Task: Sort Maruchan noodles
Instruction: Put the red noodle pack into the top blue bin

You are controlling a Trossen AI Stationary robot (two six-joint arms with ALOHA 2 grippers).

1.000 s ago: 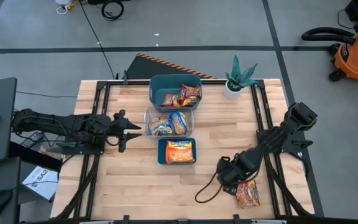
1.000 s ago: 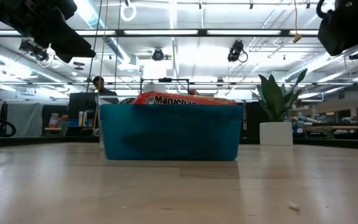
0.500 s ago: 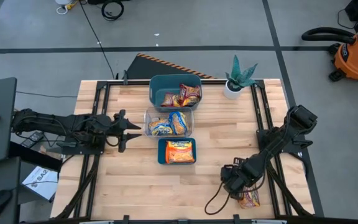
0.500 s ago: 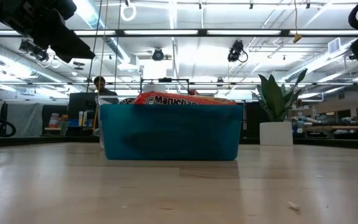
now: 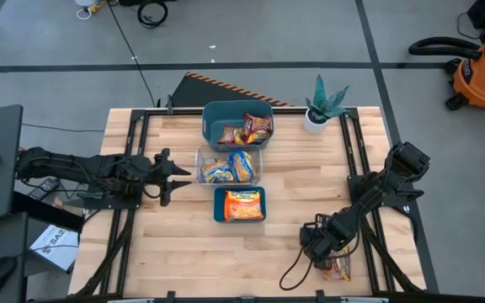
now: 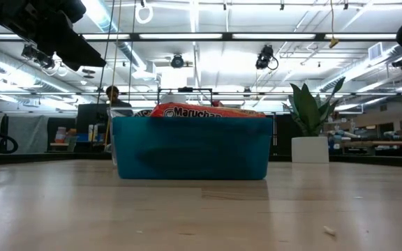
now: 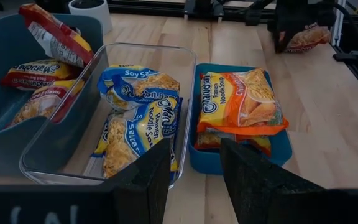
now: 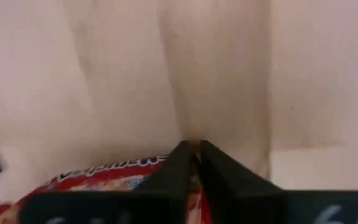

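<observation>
A dark red Maruchan packet (image 5: 339,269) lies flat on the table near its front right corner. My right gripper (image 5: 320,246) is down on it and shut on its edge; the packet's red print (image 8: 104,177) shows beside the fingers. My left gripper (image 5: 171,172) hovers open and empty left of the bins, its fingers (image 7: 247,174) apart. Dark red packets lie in the far teal bin (image 5: 213,118), yellow-and-blue ones in the clear bin (image 5: 200,160), orange ones in the near blue bin (image 5: 218,206). My right gripper pinches the dark red packet's edge (image 8: 166,160) between its two fingers, at their free ends. The fingers (image 8: 179,163) slant down onto it from above. The packet still lies on the table.
A potted plant (image 5: 318,105) stands at the far right corner. Black rails run along the table's left and right sides. A black cable (image 5: 293,269) attached to the right gripper loops out beside it. Bare wood lies between the bins and the right arm.
My right gripper has moved toward the table's near right corner and down onto the dark red packet, now covering more of it. In the low view the right arm has gone out toward the picture's right edge. The packet has stayed where it lay.
</observation>
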